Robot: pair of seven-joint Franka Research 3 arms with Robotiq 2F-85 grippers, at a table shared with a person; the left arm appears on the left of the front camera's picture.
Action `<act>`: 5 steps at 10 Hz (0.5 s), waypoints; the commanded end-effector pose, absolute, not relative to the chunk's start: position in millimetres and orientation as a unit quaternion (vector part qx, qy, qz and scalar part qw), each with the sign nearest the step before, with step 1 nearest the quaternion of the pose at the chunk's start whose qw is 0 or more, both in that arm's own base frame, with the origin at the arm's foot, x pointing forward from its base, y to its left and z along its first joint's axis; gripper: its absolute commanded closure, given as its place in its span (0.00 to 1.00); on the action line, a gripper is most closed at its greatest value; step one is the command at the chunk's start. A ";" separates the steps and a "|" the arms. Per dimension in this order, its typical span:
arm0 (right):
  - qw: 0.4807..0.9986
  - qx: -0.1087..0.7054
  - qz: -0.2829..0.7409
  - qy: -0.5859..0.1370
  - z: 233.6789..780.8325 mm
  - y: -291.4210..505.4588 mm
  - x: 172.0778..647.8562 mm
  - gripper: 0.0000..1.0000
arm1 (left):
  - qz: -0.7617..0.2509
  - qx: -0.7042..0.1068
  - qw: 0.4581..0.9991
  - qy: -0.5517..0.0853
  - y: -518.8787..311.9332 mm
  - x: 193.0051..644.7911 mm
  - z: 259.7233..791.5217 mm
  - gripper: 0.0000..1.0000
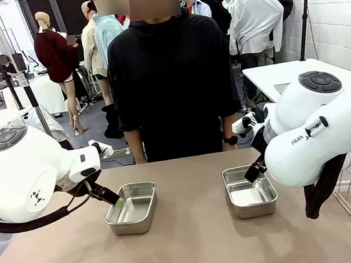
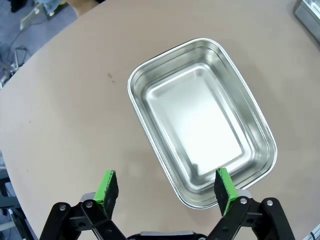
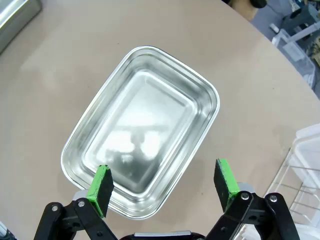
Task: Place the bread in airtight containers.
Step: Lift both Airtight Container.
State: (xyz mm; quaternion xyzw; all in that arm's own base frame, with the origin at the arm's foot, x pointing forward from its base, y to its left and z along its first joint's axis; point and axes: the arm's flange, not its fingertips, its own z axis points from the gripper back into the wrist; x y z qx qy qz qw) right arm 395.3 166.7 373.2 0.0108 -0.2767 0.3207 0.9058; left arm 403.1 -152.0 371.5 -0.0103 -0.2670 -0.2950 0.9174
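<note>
On the brown table (image 1: 192, 253) the left pan (image 1: 132, 207) sits lower left of centre in the front view and the right pan (image 1: 250, 193) lower right, both with bare shiny floors. The left gripper (image 2: 166, 187) hangs over the left pan's lower edge, jaws wide, gripping nothing. The right gripper (image 3: 162, 186) hangs likewise over the right pan. A person (image 1: 172, 86) stands at upper centre
</note>
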 end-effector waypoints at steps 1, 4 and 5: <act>0.906 0.011 0.321 -0.277 373.2 166.8 395.3 0.00 | -0.294 -0.010 0.918 -0.267 -151.1 403.4 371.5 0.00; 0.906 0.011 0.321 -0.277 373.2 166.8 395.3 0.00 | -0.294 -0.010 0.918 -0.267 -151.1 403.4 371.5 0.00; 0.906 0.011 0.321 -0.277 373.2 166.8 395.3 0.00 | -0.294 -0.010 0.918 -0.267 -151.1 403.4 371.5 0.00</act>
